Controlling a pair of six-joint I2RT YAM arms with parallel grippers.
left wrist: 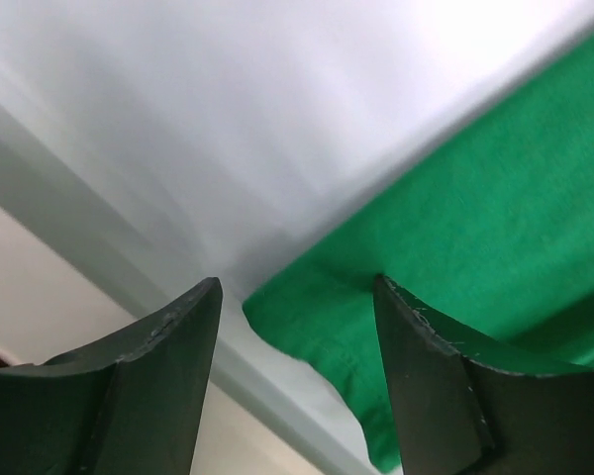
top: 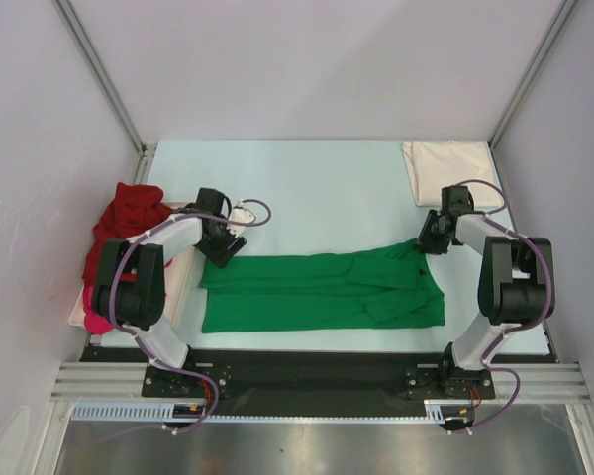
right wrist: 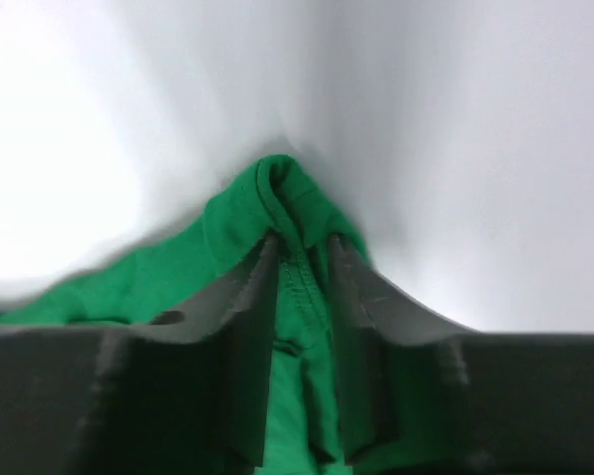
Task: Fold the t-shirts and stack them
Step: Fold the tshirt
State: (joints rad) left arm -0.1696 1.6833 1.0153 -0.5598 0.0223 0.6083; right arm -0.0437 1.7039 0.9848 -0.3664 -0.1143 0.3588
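Note:
The bright green t-shirt [top: 322, 292] lies folded into a long band across the near middle of the table. My left gripper [top: 223, 252] hovers open over its upper left corner [left wrist: 307, 317], with the fingers [left wrist: 168, 376] wide apart and not touching the cloth. My right gripper [top: 428, 242] is at the shirt's upper right tip. Its jaws [right wrist: 302, 242] stand a narrow gap apart, with a stitched ridge of green cloth [right wrist: 277, 188] rising loosely between them. A cream-white t-shirt [top: 445, 168] lies folded at the back right. The dark red t-shirt [top: 129, 213] and a magenta pink one [top: 97, 322] are bunched at the left.
A shallow cream tray [top: 186, 287] sits at the table's left edge under the red and pink cloth, close beside my left arm. Grey walls and metal frame posts [top: 104, 74] enclose the table.

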